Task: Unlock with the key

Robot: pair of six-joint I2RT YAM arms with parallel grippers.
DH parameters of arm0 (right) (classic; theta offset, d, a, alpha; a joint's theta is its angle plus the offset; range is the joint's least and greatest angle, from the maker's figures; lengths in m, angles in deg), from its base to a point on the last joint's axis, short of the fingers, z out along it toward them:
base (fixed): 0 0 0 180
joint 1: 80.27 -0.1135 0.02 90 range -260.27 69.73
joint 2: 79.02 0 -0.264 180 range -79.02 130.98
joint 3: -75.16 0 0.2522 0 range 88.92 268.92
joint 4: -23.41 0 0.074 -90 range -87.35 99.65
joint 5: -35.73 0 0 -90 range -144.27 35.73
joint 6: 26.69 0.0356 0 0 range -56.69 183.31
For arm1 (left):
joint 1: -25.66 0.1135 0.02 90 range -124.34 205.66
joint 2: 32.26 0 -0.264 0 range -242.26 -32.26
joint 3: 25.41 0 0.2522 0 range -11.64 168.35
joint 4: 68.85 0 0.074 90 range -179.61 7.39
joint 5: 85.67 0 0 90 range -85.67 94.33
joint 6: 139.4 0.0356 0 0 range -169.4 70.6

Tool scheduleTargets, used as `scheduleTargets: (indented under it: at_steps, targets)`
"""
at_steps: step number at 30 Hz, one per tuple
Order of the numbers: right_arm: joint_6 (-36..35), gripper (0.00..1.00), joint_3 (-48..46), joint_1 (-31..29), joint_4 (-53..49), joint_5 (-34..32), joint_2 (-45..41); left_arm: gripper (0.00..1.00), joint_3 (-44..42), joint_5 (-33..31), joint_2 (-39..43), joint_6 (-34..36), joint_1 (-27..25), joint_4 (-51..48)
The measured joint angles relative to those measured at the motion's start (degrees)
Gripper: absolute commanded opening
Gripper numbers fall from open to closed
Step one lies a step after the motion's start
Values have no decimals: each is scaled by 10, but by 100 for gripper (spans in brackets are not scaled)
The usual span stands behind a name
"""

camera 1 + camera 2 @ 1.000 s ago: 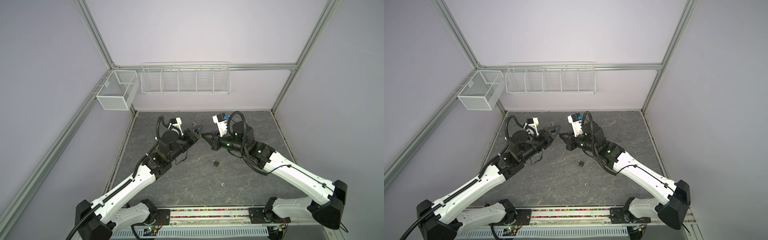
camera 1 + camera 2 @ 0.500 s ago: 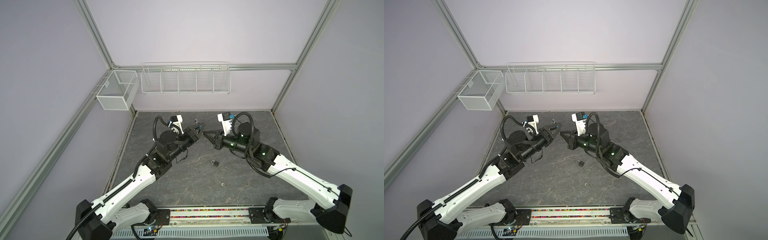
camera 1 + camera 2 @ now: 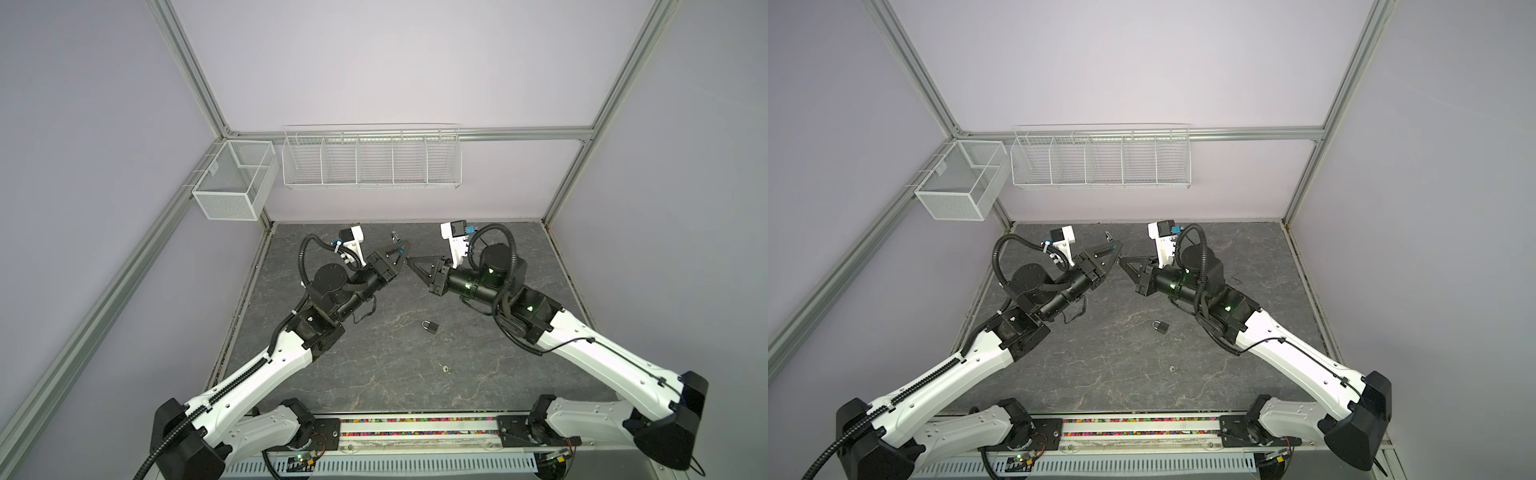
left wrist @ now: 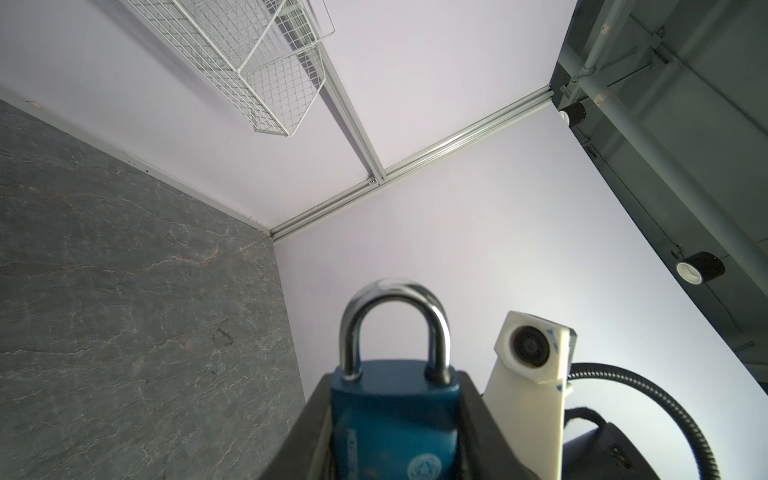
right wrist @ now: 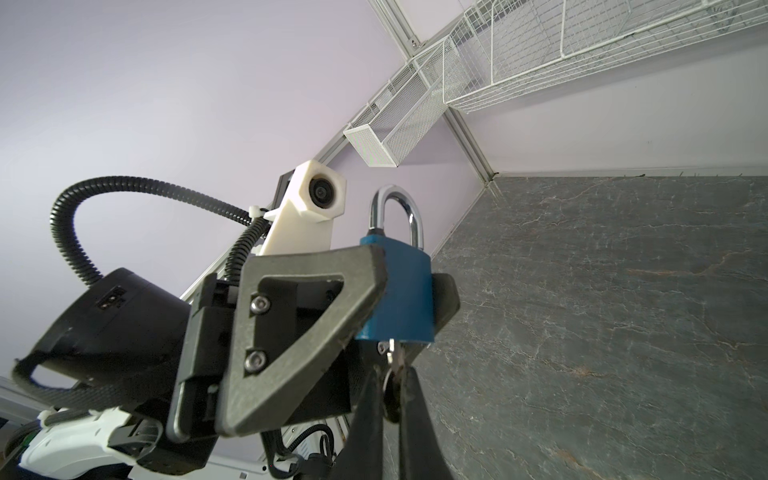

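Note:
A blue padlock (image 4: 395,419) with a silver shackle (image 4: 395,316) is held up off the table, and my left gripper (image 4: 395,390) is shut on its body. Both shackle legs sit in the body. In the right wrist view the padlock (image 5: 399,291) shows its underside, where the blade of a small metal key (image 5: 390,359) enters it. My right gripper (image 5: 391,378) is shut on the key's head. In both top views the left gripper (image 3: 397,252) (image 3: 1113,249) and right gripper (image 3: 410,261) (image 3: 1121,261) meet tip to tip near the back of the table.
A small black padlock (image 3: 430,327) (image 3: 1160,327) lies on the grey table (image 3: 374,374) in front of the grippers, and a tiny metal piece (image 3: 446,368) nearer the front edge. A white wire rack (image 3: 370,158) and a mesh basket (image 3: 232,183) hang on the walls.
Both grippers, still joined at the padlock and key, have drifted slightly up and toward the back wall. The right wrist has swung a little to the right.

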Motion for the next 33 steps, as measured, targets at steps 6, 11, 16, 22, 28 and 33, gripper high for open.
scheduleTargets:
  at_steps: [6,11,16,22,28,33]
  targets:
    - [6,6,-2,0,4,0,-4,14,0,7,0,2,0,7]
    - [-9,7,-2,0,-9,-7,-5,24,0,7,0,4,0,-7]
    - [-45,7,0,0,-36,-19,-6,28,14,7,-1,17,-1,-52]
    - [-98,7,11,-1,-70,-42,-6,35,40,6,-12,17,-2,-98]
    - [-139,7,15,-8,-102,-76,-5,45,52,3,-26,-4,-3,-132]
    - [-159,6,18,-8,-118,-97,-3,49,54,-6,-35,-25,-3,-151]
